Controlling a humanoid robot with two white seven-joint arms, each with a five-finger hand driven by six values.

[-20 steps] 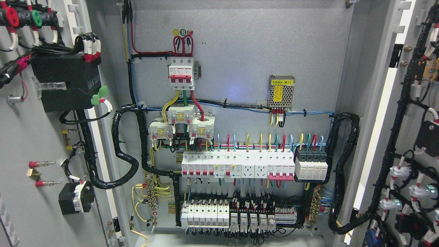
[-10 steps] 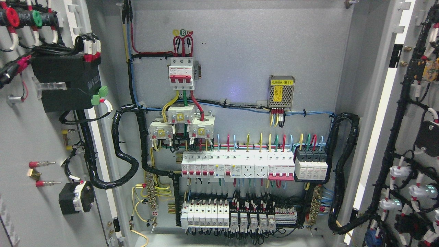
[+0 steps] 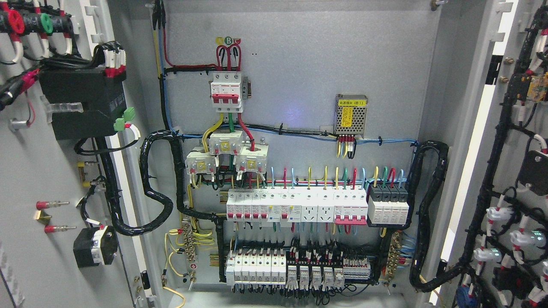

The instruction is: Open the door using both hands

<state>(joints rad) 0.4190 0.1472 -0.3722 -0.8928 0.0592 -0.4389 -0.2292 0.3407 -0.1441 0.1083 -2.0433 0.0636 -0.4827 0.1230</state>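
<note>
Both doors of the grey electrical cabinet stand swung wide. The left door (image 3: 34, 179) shows its inner face at the picture's left, carrying a black box, wiring and red studs. The right door (image 3: 509, 141) fills the right edge, its inner face covered with black cable looms and white connectors. Between them the cabinet's back panel (image 3: 299, 55) is fully exposed. Neither of my hands nor any part of my arms shows in the head view.
On the back panel sit a red-and-white main breaker (image 3: 227, 92), a small perforated power supply (image 3: 351, 113), rows of white breakers (image 3: 295, 205) and lower terminal blocks (image 3: 299, 267). Thick black cable bundles (image 3: 154, 184) loop along both sides.
</note>
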